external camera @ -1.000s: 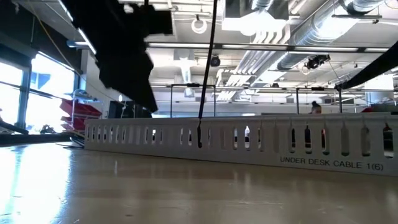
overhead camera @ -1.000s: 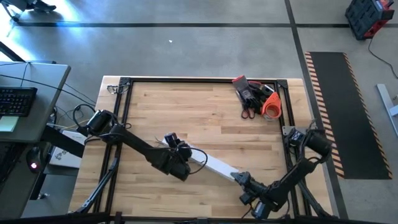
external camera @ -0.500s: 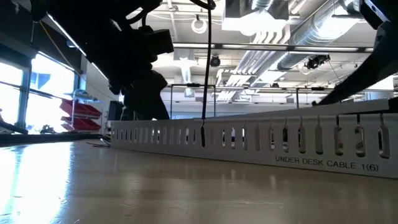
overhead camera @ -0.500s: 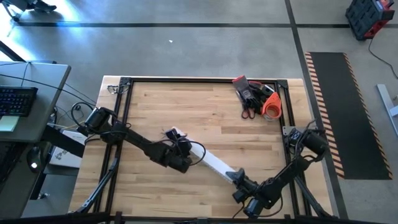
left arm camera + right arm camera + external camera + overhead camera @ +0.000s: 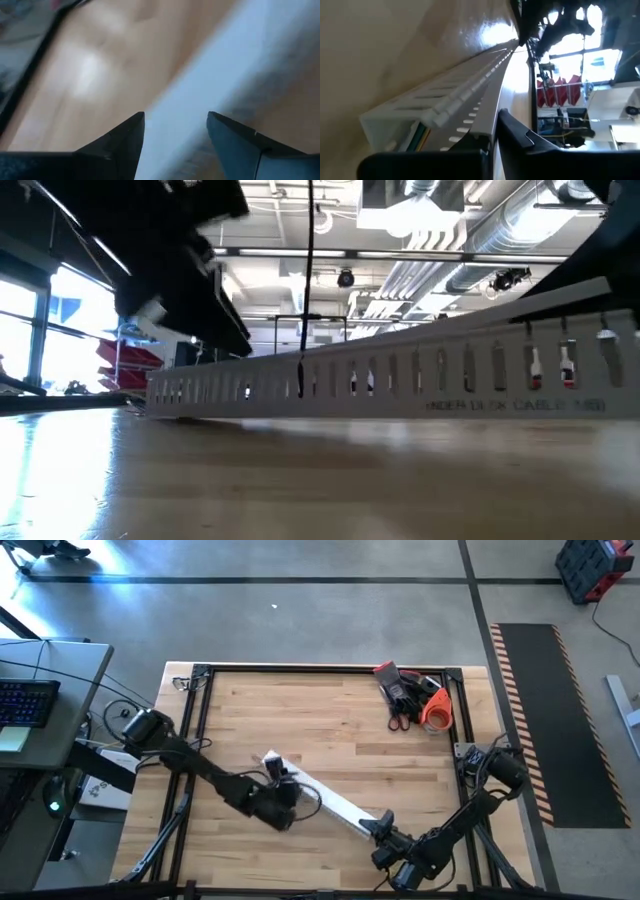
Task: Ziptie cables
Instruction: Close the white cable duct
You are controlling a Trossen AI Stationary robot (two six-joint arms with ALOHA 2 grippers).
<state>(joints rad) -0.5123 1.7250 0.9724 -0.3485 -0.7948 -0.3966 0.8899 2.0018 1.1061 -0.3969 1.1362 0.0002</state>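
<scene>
A long white slotted channel strip [image 5: 325, 795] lies slantwise on the wooden table, from the middle toward the near right. In the low view the channel strip [image 5: 400, 375] rises toward the right. Thin coloured cables [image 5: 417, 137] show inside its open end. My left gripper [image 5: 285, 790] stands over the strip's far-left part, and the strip [image 5: 200, 90] runs between its fingers. My right gripper [image 5: 378, 828] is shut at the strip's near-right end. My left gripper [image 5: 176, 116] comes from above with one finger on each long side of the strip [image 5: 170, 145], across its width. The picture is blurred, so the exact touch does not show. My right gripper [image 5: 495, 122] pinches the strip's smooth top cover between its two fingers, near the near-right end, which it holds raised off the table.
A red, black and orange heap of tools [image 5: 410, 695] lies at the far right corner. A black frame rail [image 5: 200, 675] runs round the table's edge. Bare wood stretches over the far middle and the near left.
My right gripper has shut on the strip's top cover and raised that end, so the strip now tilts up toward the right. My left gripper has shifted a little. The strip has swung slightly with them.
</scene>
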